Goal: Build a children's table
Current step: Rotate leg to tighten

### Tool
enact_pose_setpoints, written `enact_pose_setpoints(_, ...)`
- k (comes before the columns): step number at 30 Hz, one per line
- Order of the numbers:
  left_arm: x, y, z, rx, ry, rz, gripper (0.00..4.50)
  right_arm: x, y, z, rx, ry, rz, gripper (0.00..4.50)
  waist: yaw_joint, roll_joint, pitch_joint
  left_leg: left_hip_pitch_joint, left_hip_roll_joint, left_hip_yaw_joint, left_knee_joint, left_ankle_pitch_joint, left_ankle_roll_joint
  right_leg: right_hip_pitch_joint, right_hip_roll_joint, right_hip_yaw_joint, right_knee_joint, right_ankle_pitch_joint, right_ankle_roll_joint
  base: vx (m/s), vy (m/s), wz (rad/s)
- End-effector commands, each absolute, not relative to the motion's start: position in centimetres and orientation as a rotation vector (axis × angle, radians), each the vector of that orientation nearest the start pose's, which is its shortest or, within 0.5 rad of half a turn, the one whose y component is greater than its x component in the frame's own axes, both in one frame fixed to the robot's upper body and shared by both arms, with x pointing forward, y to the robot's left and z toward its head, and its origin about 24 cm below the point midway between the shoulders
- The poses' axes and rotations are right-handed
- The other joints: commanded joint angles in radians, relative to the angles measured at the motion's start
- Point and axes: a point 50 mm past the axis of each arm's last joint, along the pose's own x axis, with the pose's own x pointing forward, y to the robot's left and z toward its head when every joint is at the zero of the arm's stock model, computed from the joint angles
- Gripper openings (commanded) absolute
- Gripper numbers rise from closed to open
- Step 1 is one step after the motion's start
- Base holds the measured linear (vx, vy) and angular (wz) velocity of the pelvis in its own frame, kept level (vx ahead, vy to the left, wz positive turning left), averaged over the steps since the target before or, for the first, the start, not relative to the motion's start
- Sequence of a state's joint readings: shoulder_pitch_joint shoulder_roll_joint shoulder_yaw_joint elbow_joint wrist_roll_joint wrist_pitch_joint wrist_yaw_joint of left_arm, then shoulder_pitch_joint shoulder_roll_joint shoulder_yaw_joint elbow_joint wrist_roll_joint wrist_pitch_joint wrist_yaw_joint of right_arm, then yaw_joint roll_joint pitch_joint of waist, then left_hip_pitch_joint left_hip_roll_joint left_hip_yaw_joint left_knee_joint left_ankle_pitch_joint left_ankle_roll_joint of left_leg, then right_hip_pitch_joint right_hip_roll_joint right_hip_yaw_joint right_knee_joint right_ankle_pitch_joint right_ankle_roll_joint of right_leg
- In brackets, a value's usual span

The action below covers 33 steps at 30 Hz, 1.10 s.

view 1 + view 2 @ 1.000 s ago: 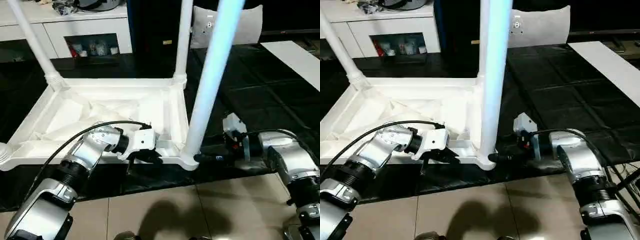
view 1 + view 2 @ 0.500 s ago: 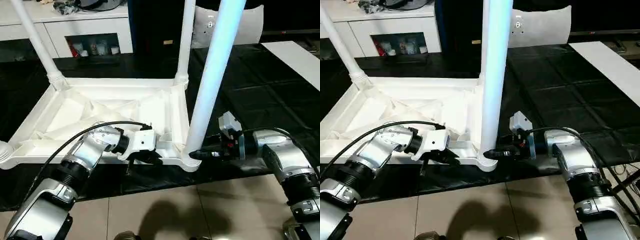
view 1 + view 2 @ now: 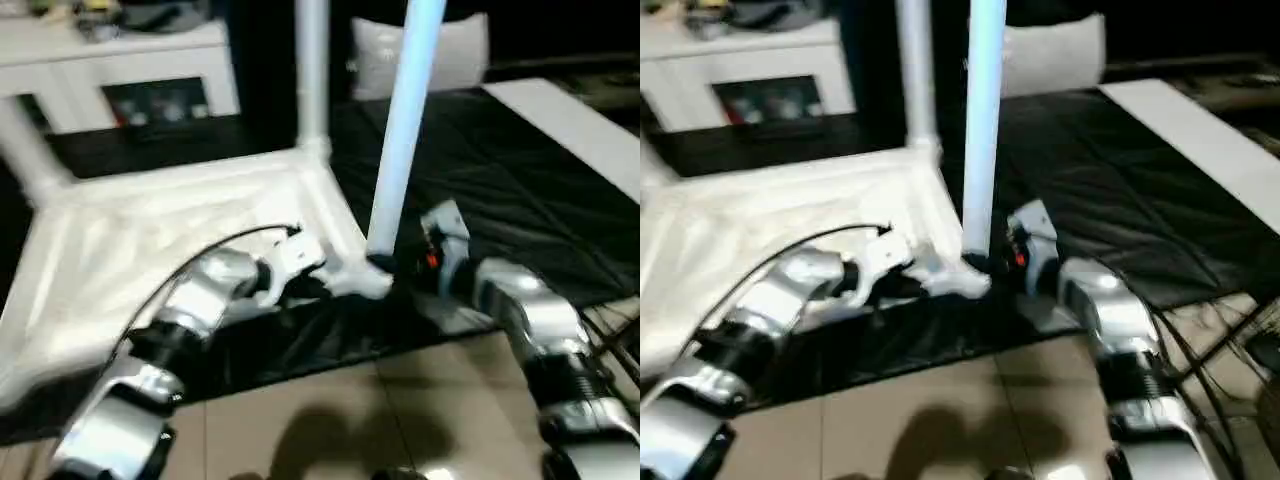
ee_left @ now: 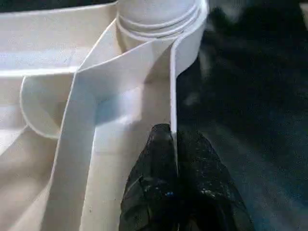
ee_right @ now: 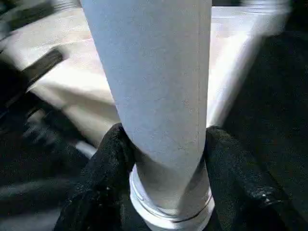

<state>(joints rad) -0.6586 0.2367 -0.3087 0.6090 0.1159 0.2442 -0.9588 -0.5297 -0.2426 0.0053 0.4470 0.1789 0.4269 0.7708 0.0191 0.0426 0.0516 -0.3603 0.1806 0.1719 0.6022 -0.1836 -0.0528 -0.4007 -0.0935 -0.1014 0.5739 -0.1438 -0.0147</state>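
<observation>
A white cabinet (image 3: pixel 130 60) stands at the back left, a white cushion (image 3: pixel 440 55) at the back right. A black mat (image 3: pixel 520 180) covers the work table, with tan floor tiles (image 3: pixel 330 420) nearest the robot. The top (image 3: pixel 150 250) lies underside up on the mat, its near right corner close to the mat's front edge, with three legs standing in its sockets.

Compared with a second ago, the whole view has swung, and the right gripper (image 5: pixel 163 183) has come in around the near right leg (image 3: pixel 400 150).

The left wrist view shows the left gripper (image 4: pixel 175 159) with jaws pinched on the top's thin rim. The right wrist view shows the right jaws clamped on the leg just above its socket.
</observation>
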Motion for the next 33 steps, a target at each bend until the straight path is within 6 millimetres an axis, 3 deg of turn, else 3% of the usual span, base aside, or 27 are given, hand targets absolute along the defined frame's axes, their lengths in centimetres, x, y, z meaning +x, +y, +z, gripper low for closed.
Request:
enact_pose_setpoints(1,33.6,6.1,6.7,0.412,0.397,-1.140,0.00,34.1,-10.3,6.0,0.139,0.412,0.734,1.88,-0.004,-0.014,-0.063,0.002,0.030,-0.027,-0.077,-0.354,0.014,0.043,-0.059,0.026,-0.097,-0.579,-0.096,0.000,0.000,0.00)
enact_pose_setpoints(4,34.0,4.9,7.0,0.415,0.386,-1.071,0.00,34.8,-8.6,6.2,0.160,0.393,0.668,1.88,-0.021,-0.014,-0.065,-0.001,0.026,-0.023,-0.071,-0.327,0.027,0.039,-0.060,0.028,-0.098,-0.550,-0.110,0.000,0.000,0.00)
enact_pose_setpoints(5,34.0,4.9,7.0,0.415,0.386,-1.071,0.00,34.8,-8.6,6.2,0.160,0.393,0.668,1.88,-0.021,-0.014,-0.065,-0.001,0.026,-0.023,-0.071,-0.327,0.027,0.039,-0.060,0.028,-0.098,-0.550,-0.110,0.000,0.000,0.00)
enact_pose_setpoints(6,34.2,4.7,7.1,0.413,0.385,-1.055,0.00,35.0,-8.3,6.3,0.165,0.384,0.659,2.23,-0.021,-0.015,-0.068,-0.001,0.027,-0.020,-0.070,-0.307,0.040,0.040,-0.059,0.029,-0.095,-0.522,-0.122,0.000,0.000,0.00)
enact_pose_setpoints(11,34.5,4.7,7.2,0.431,0.376,-1.018,0.00,35.0,-8.2,6.4,0.091,0.316,0.684,2.81,-0.009,-0.018,-0.075,-0.010,0.034,-0.015,-0.070,-0.214,0.079,0.052,-0.058,0.039,-0.069,-0.324,-0.193,0.000,0.000,0.00)
enact_pose_setpoints(16,34.3,5.5,7.1,0.456,0.359,-1.047,0.00,34.8,-10.2,6.5,0.065,0.285,0.670,3.21,0.005,-0.013,-0.077,-0.011,0.034,-0.013,-0.067,-0.162,0.100,0.058,-0.059,0.042,-0.062,-0.262,-0.211,0.000,0.000,0.00)
enact_pose_setpoints(22,33.6,8.2,6.0,0.563,0.375,-1.168,0.00,33.9,-16.0,7.4,-0.070,0.221,0.797,3.76,0.026,-0.011,-0.078,-0.007,0.039,-0.010,-0.066,-0.171,0.111,0.056,-0.058,0.044,-0.056,-0.217,-0.236,0.000,0.000,0.00)
enact_pose_setpoints(27,33.2,9.4,5.8,0.608,0.387,-1.252,0.00,33.0,-17.6,8.2,-0.128,0.217,0.911,4.18,0.048,-0.009,-0.076,-0.004,0.044,-0.010,-0.069,-0.192,0.102,0.056,-0.057,0.044,-0.057,-0.251,-0.216,0.000,0.000,0.00)
enact_pose_setpoints(28,32.9,9.9,5.7,0.628,0.403,-1.296,0.00,32.4,-18.0,8.3,-0.181,0.235,0.995,4.18,0.048,-0.005,-0.074,-0.003,0.045,-0.011,-0.070,-0.206,0.095,0.054,-0.056,0.043,-0.058,-0.260,-0.219,0.000,0.000,0.00)
enact_pose_setpoints(33,32.3,10.5,5.7,0.675,0.395,-1.420,0.00,31.1,-18.3,8.3,-0.255,0.260,1.201,4.18,0.055,-0.008,-0.074,-0.004,0.045,-0.011,-0.070,-0.232,0.094,0.057,-0.059,0.042,-0.061,-0.297,-0.216,0.000,0.000,0.00)
